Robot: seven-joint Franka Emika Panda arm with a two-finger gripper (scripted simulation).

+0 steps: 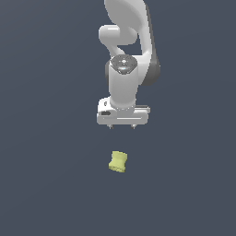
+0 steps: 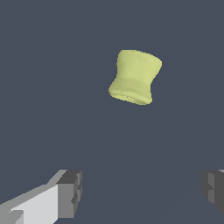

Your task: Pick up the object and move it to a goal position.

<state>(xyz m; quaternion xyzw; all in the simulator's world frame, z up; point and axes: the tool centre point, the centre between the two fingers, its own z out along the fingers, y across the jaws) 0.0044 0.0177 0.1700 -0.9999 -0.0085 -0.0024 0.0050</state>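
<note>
The object is a small pale yellow-green spool with a pinched waist, lying on the dark grey floor. It also shows in the wrist view, slightly tilted. My white gripper hangs above it, pointing down, apart from it, and offset a little toward the arm's base. The jaws stand wide open and empty; in the wrist view the gripper shows as two grey fingertips with the spool beyond them, outside the gap.
A plain dark grey floor surrounds the spool. The arm's own white links rise behind the gripper. Nothing else shows.
</note>
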